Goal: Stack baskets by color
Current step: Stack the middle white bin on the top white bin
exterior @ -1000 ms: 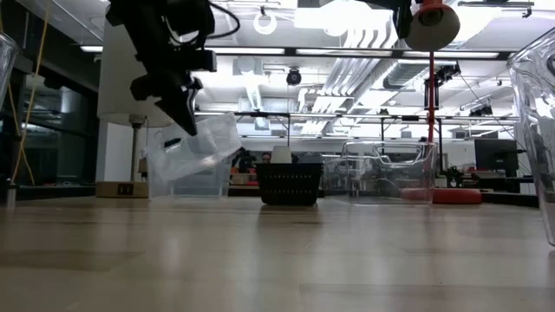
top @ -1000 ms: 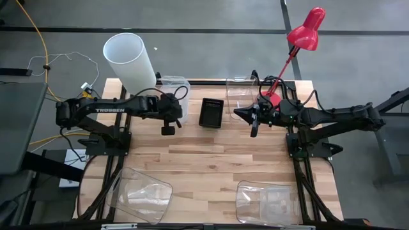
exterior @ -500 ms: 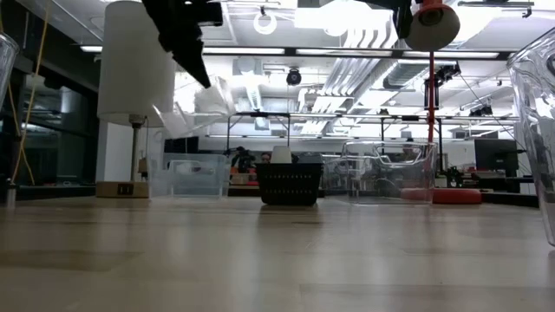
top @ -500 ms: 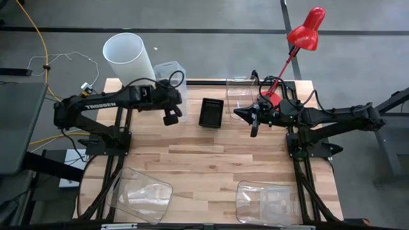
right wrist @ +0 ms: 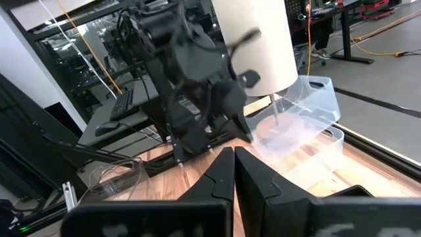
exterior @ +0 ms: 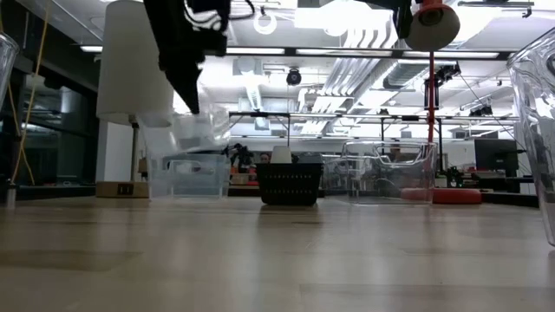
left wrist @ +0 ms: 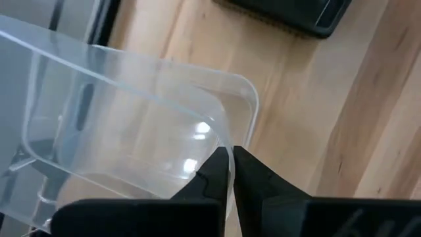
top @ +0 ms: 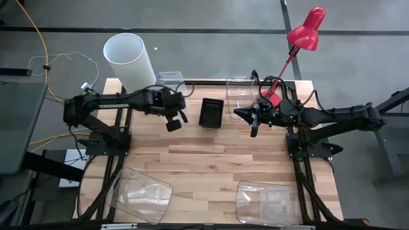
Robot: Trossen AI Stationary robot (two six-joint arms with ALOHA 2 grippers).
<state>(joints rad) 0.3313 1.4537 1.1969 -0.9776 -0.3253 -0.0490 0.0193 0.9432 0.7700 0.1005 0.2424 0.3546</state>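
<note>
Since a second ago, left gripper [left wrist: 229, 158] raised frosted bin [left wrist: 131, 125] a little near far-left table edge. Fingers pinch bin rim; bin hangs tilted, translucent, above second frosted bin [exterior: 186, 176]. Black bin [top: 211, 112] centre. Right gripper [top: 254, 119] closed, empty, near clear tub [top: 239, 91].

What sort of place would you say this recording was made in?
Probably a robotics lab or workshop: a wooden table with two mounted arms, an exposed ceiling with strip lights, and workbenches beyond.

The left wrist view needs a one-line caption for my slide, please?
Left gripper shut on the rim of a frosted basket, held above the wooden table.
</note>
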